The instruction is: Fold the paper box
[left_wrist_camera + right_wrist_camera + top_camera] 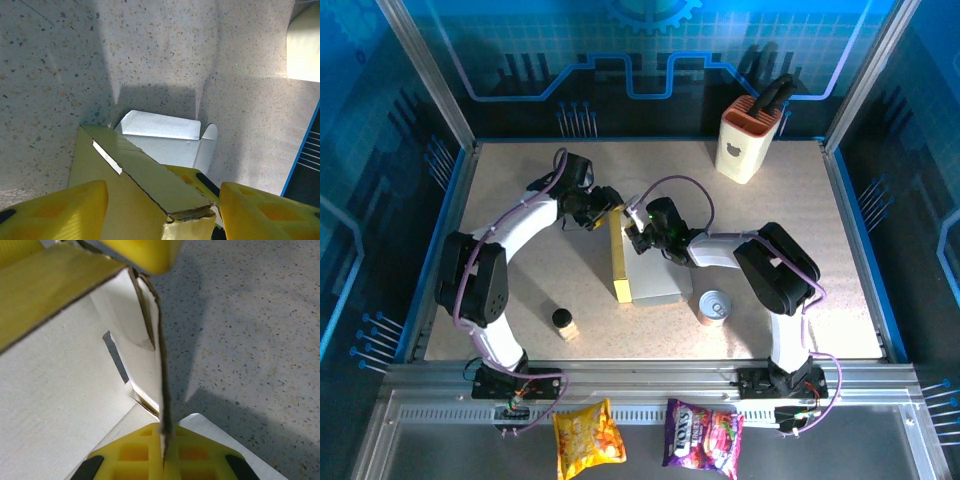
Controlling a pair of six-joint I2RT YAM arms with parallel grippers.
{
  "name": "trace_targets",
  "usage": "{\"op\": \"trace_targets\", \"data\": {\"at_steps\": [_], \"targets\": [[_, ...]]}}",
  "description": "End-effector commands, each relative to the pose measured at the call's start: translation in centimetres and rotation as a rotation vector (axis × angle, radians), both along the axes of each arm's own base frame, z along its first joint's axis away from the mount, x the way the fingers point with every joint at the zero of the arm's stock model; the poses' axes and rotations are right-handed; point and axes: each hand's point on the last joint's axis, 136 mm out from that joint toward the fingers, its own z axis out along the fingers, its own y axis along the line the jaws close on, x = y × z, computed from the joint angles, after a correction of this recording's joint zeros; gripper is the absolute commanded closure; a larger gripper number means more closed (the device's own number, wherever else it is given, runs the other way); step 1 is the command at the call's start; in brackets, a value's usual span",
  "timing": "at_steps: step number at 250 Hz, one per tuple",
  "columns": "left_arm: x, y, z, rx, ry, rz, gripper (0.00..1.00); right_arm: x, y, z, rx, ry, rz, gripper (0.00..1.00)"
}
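The paper box (656, 284) lies mid-table, grey-white inside up, with a yellow side wall (619, 256) standing upright along its left edge. My left gripper (604, 214) is at the far end of that wall. In the left wrist view its fingers (55, 215) stand apart on either side of the yellow wall's corner (150, 175), so the left gripper (162, 220) is open. My right gripper (638, 234) is shut on a thin upright flap (161, 365) of the box (60, 390), and the flap's edge runs down between the closed yellow pads (135, 455).
A tin can (715, 306) stands just right of the box's near corner. A small dark-capped bottle (563, 322) is near the left arm's base. The cream knife block (748, 140) is at the back right. Two snack bags (588, 438) lie below the table's front rail.
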Motion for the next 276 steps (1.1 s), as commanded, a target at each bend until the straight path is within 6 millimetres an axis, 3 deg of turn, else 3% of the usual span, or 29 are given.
{"op": "trace_targets", "data": {"at_steps": [1, 66, 124, 276], "targets": [[-0.2, -0.7, -0.2, -0.022, 0.060, 0.017, 0.39, -1.3, 0.3, -1.1, -0.028, 0.030, 0.019, 0.98], [-0.4, -1.1, -1.1, -0.023, 0.087, 0.007, 0.40, -1.4, 0.3, -0.8, -0.019, 0.026, 0.022, 0.97], [-0.5, -1.8, -1.2, -0.036, 0.086, -0.020, 0.42, -2.0, 1.4, 1.0, 0.045, -0.005, 0.083, 0.86], [-1.5, -2.1, -2.2, -0.031, 0.108, -0.047, 0.44, -3.1, 3.2, 3.6, 0.186, -0.052, 0.183, 0.88]]}}
